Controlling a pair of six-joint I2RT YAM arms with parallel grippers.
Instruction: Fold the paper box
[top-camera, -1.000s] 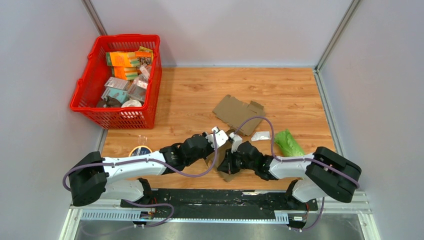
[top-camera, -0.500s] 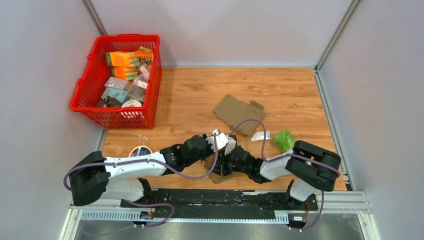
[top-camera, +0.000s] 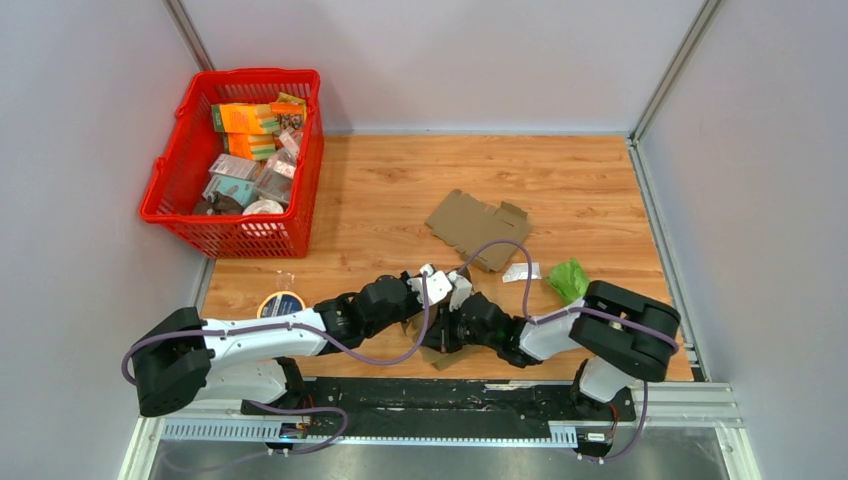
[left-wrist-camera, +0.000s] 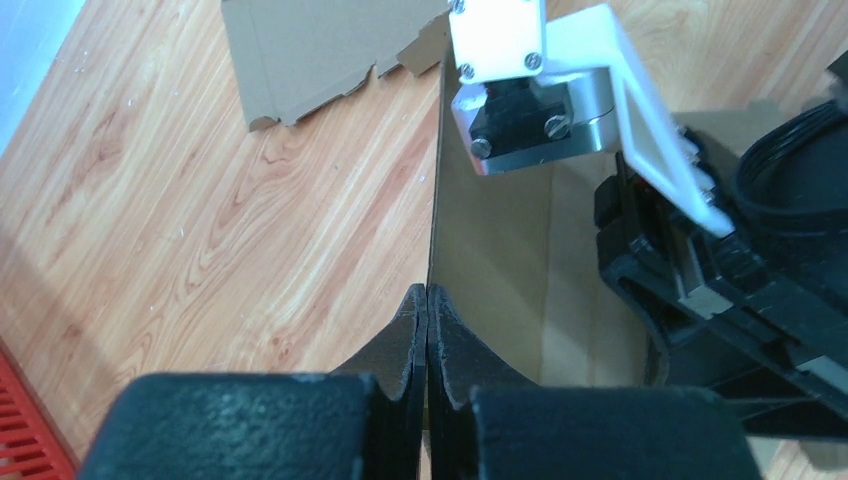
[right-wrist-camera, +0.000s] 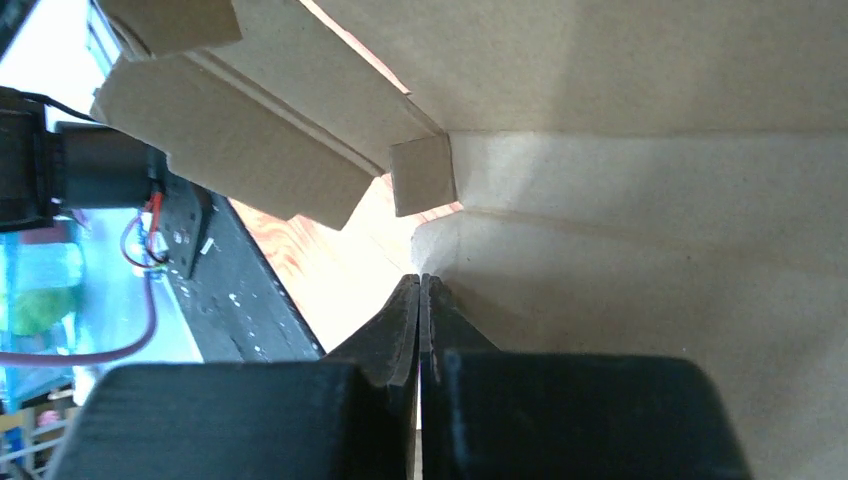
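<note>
The paper box (top-camera: 446, 358) is a brown cardboard blank, partly folded, held between both grippers at the front middle of the table. My left gripper (top-camera: 432, 300) is shut on the edge of an upright cardboard wall (left-wrist-camera: 490, 260), its tips (left-wrist-camera: 427, 290) pinching the edge. My right gripper (top-camera: 441, 335) is shut on a panel of the same box (right-wrist-camera: 640, 200), its tips (right-wrist-camera: 419, 278) at a fold corner, with loose flaps (right-wrist-camera: 230, 130) above. The arms hide most of the box from above.
A second flat cardboard blank (top-camera: 478, 225) lies on the wooden table behind the grippers and shows in the left wrist view (left-wrist-camera: 310, 50). A green object (top-camera: 568, 279) and a small white packet (top-camera: 520, 271) lie to the right. A red basket (top-camera: 235, 238) stands at the far left, with a tape roll (top-camera: 281, 302) in front of it.
My right arm has drawn its elbow in and its gripper has moved left with the box. My left gripper has shifted slightly toward the near edge. The green object is less exposed.
</note>
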